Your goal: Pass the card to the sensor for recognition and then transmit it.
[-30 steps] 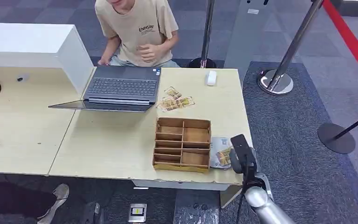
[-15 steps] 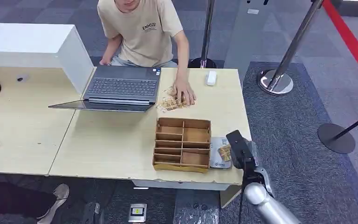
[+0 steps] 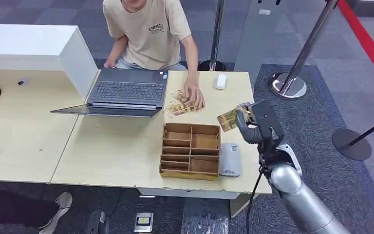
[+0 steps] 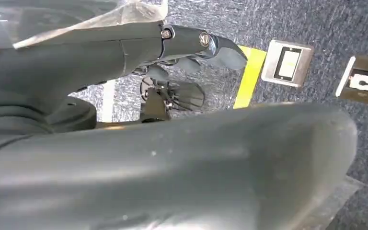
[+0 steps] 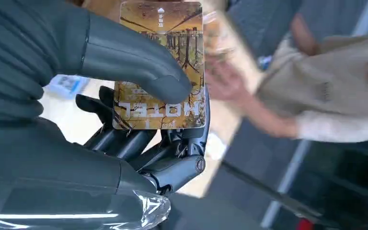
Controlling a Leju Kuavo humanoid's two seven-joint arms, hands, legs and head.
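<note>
Once my right hand [image 3: 253,122] had come up off the small grey card sensor pad [image 3: 229,160], where it had been half a second earlier, I judged the recognition step done and the handover begun. The thumb pressed the brown-and-gold printed hotel card [image 5: 160,64] flat against the dark fingers [image 5: 124,139] behind it, a firm pinch with most of the card standing clear beyond the fingertips. From the head camera, the card [image 3: 228,120] jutted out of the hand to the left, lifted well above the tabletop, with the sensor pad lying bare, below and behind the hand.

The person in the beige T-shirt [image 3: 148,31] had meanwhile reached out, and that person's hand [image 3: 194,95] rested on the loose pile of similar printed cards [image 3: 177,107], ahead of my fingertips and still well apart from them. To my mind, the remaining move was to carry the card forward to that hand.

The open wooden divided tray [image 3: 191,150] sat just beside the sensor pad, below and to the thumb side of my hand. Its compartments looked empty as far as I could see.

My left hand [image 4: 182,52] hung down over the carpet, fingers loosely spread and holding nothing.
</note>
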